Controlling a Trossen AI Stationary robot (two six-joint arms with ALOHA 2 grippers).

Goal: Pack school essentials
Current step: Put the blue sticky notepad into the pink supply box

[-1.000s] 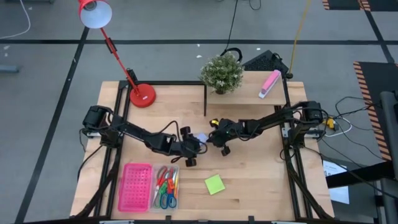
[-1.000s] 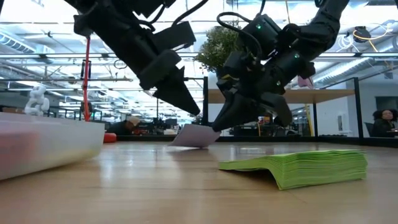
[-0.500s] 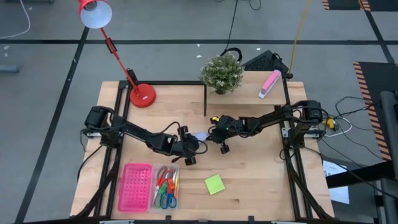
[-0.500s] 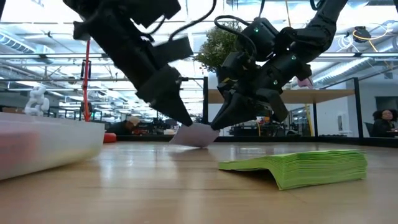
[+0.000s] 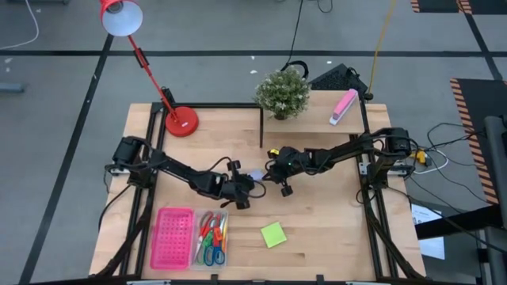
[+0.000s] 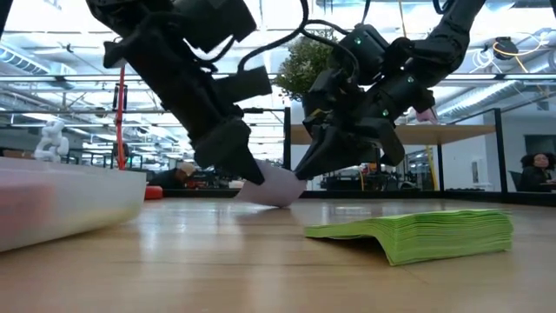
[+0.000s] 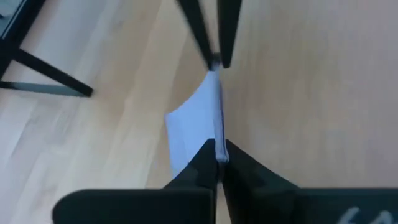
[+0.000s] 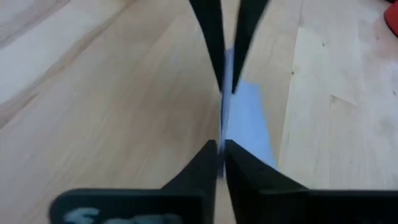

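Between the two claws, mid-table, a pale-blue note pad (image 7: 198, 121) stands tilted on edge, the left gripper (image 7: 216, 157) and right gripper (image 8: 221, 150) each pinched shut on opposite edges. Best that one lets go first (tugging both ways could tear it). It looks thin, floppy, square.

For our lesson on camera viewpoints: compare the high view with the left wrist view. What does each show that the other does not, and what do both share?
Only the high view shows the pink tray, the scissors, the green note pad, the red lamp and the plant.

Only the left wrist view shows how both grippers pinch opposite edges of the pale-blue note pad, standing on edge.

Both share the left gripper, the right gripper, the pad between them and the wooden table.
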